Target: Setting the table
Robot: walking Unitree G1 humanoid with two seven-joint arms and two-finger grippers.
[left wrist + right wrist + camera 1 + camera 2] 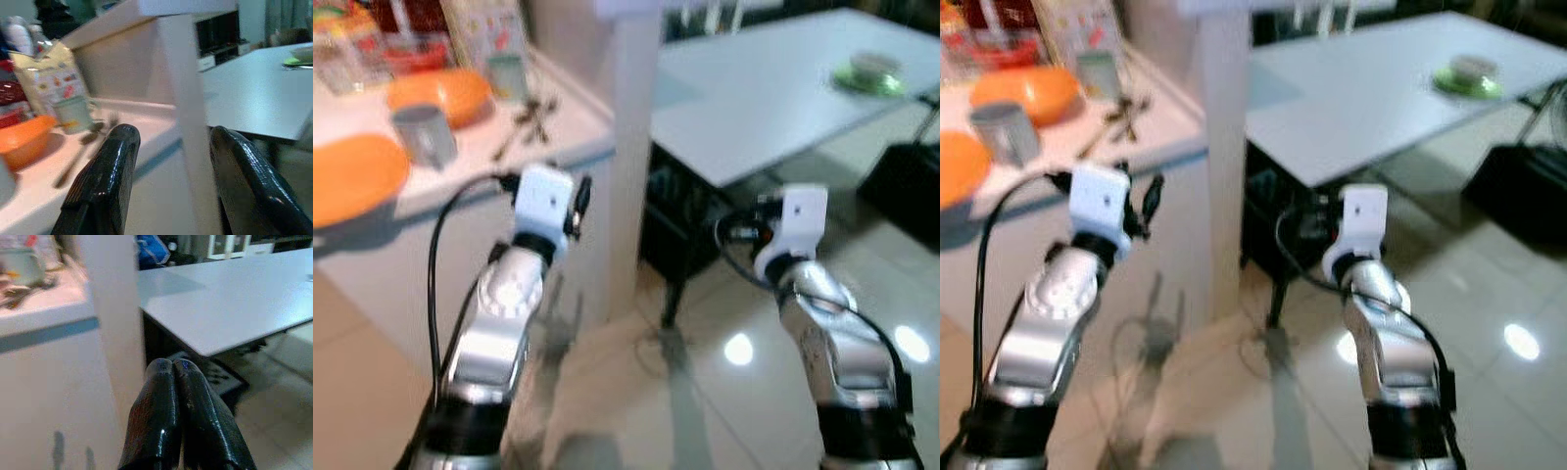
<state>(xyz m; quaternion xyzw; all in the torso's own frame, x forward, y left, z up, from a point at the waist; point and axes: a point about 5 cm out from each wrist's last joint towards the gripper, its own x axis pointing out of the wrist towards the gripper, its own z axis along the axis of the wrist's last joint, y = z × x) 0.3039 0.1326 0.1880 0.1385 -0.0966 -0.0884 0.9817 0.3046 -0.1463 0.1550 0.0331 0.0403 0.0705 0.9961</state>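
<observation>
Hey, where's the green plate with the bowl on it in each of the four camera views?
Left eye view: upper right, on the grey table, green plate.
Right eye view: upper right, same table.
Left wrist view: far right edge, partly cut off.
Right wrist view: not in it.
Shared landmark: the white pillar.

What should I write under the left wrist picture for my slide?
Open left pincer faces a white counter with an orange bowl and cutlery.

Orange bowls (435,94) on white counter (570,122), green plate (869,80) on grey table (773,98)
</observation>
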